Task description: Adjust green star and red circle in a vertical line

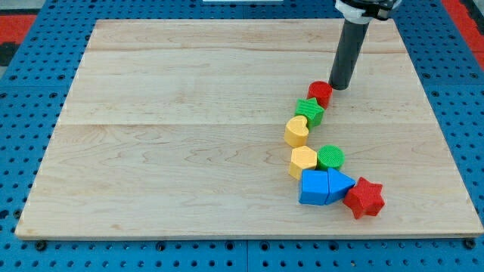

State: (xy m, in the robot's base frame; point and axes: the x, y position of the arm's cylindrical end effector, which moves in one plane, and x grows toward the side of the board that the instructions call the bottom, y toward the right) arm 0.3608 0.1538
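Observation:
The red circle (319, 93) lies right of the board's centre, with the green star (309, 110) touching it just below and slightly to the view's left. My tip (339, 87) rests on the board just to the view's right of the red circle, close to or touching its edge. The rod rises from there to the view's top.
Below the green star sit a yellow heart (296, 131), a yellow hexagon (302, 161), a green circle (330, 157), a blue cube (313, 187), a blue triangle (339, 183) and a red star (364, 197). The wooden board (151, 151) lies on a blue pegboard.

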